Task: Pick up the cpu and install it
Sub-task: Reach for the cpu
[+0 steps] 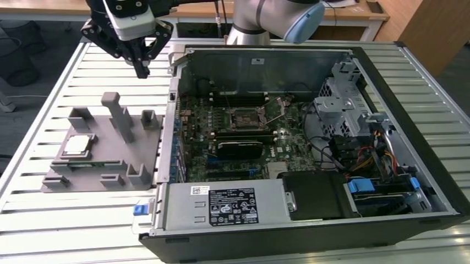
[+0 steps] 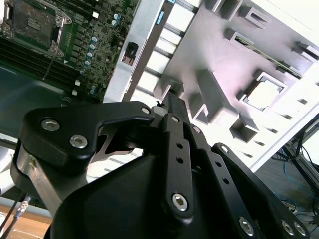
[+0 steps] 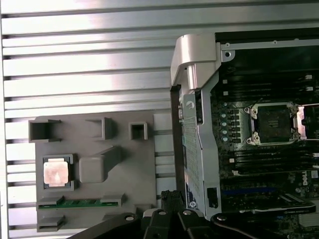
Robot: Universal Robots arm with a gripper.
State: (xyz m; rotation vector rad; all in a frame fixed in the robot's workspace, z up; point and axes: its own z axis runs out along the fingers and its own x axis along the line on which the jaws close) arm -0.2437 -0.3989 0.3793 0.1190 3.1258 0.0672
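Note:
The cpu (image 1: 77,144), a small silvery square chip, lies flat in a recess of the grey plastic fixture (image 1: 110,168) on the exterior view's left; it also shows in both wrist views (image 3: 56,173) (image 2: 263,93). My gripper (image 1: 141,70) hangs high above the slatted table, behind the fixture and beside the computer case's back left corner. Its black fingers (image 2: 174,107) are pressed together with nothing between them. The motherboard's cpu socket (image 1: 246,117) lies inside the case with its metal frame lifted open and nothing in it (image 3: 275,122).
The open computer case (image 1: 294,60) fills the table's middle and right, with tall metal walls, a drive cage (image 1: 345,104) and cables. The fixture has upright posts (image 1: 118,113) and holds a green memory stick (image 3: 79,202). Bare slatted table (image 1: 96,60) lies under the gripper.

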